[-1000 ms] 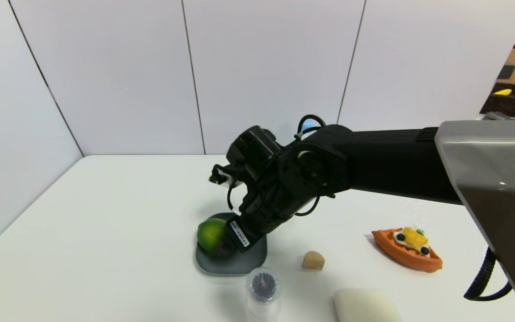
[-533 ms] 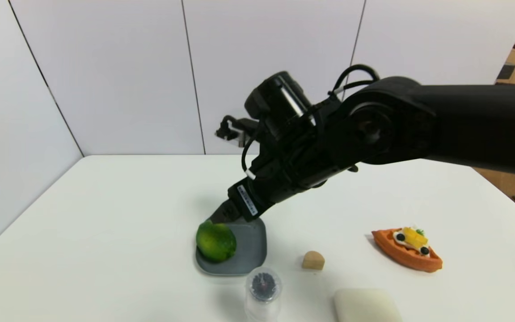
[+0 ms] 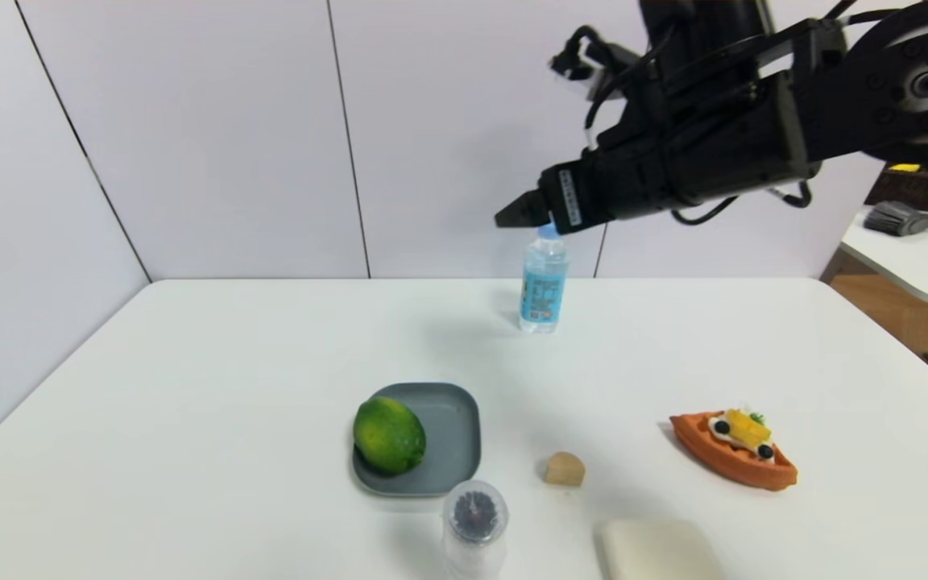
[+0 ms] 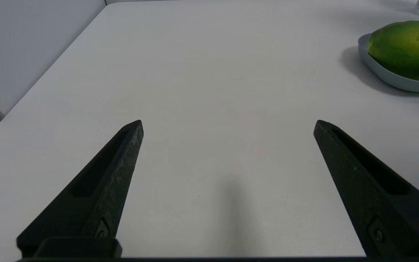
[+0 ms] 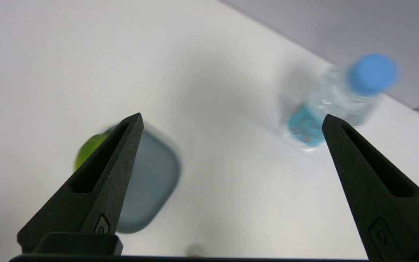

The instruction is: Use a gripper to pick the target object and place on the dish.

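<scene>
The green lime-like fruit (image 3: pixel 388 435) rests on the left part of the slate-grey square dish (image 3: pixel 452 435) at the table's front middle. The left wrist view shows the fruit (image 4: pixel 407 49) and dish (image 4: pixel 384 74) from low over the table. My right gripper (image 3: pixel 512 216) hangs high above the table's far side, well up and to the right of the dish, open and empty. In its wrist view the gripper (image 5: pixel 231 122) looks down on the dish (image 5: pixel 151 182) and a sliver of fruit (image 5: pixel 84 154). My left gripper (image 4: pixel 227 123) is open over bare table, left of the dish.
A clear water bottle (image 3: pixel 544 278) with a blue cap stands at the back, just under the right gripper. A tan wedge block (image 3: pixel 565 469), an orange boat-shaped toy dish (image 3: pixel 734 451), a white pad (image 3: pixel 657 549) and a clear cup (image 3: pixel 474 528) lie along the front.
The right gripper let go of the fruit on the dish, then rose and swung up and to the right, uncovering the water bottle. The fruit stays on the dish.
</scene>
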### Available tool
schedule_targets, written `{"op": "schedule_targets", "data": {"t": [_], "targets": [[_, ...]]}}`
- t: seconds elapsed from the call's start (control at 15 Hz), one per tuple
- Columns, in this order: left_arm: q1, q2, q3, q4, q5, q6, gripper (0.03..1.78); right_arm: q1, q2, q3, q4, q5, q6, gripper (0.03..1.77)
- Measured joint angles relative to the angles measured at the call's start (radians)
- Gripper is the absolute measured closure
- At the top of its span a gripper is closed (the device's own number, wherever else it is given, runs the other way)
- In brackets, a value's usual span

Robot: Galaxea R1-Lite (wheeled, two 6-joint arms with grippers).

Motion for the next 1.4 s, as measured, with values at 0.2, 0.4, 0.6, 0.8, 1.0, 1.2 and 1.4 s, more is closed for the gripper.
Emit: {"op": "schedule_targets", "data": {"t": [0.2,0.4,0.6,0.8,1.0,1.2,1.4], "targets": [[0.0,0.0,0.0,0.0,0.0,0.0,0.12,-0.159,-0.059,0.018,-0.113,-0.051,-0.003,0.11],[0.0,0.0,0.0,0.0,0.0,0.0,0.12,-0.286,-0.129,0.127,-0.343,-0.072,-0.048,0.11],[0.0,0.0,0.0,0.0,0.0,0.0,0.12,-0.364,-0.234,0.317,-0.577,-0.073,-0.101,0.11],[0.0,0.0,0.0,0.0,0.0,0.0,0.12,-0.413,-0.374,0.476,-0.702,-0.069,-0.115,0.11],[0.0,0.0,0.0,0.0,0.0,0.0,0.12,-0.456,-0.532,0.62,-0.715,-0.057,-0.112,0.1],[0.0,0.0,0.0,0.0,0.0,0.0,0.12,-0.507,-0.694,0.774,-0.717,-0.024,-0.106,0.1],[0.0,0.0,0.0,0.0,0.0,0.0,0.12,-0.538,-0.852,0.937,-0.716,-0.012,-0.099,0.1]]}}
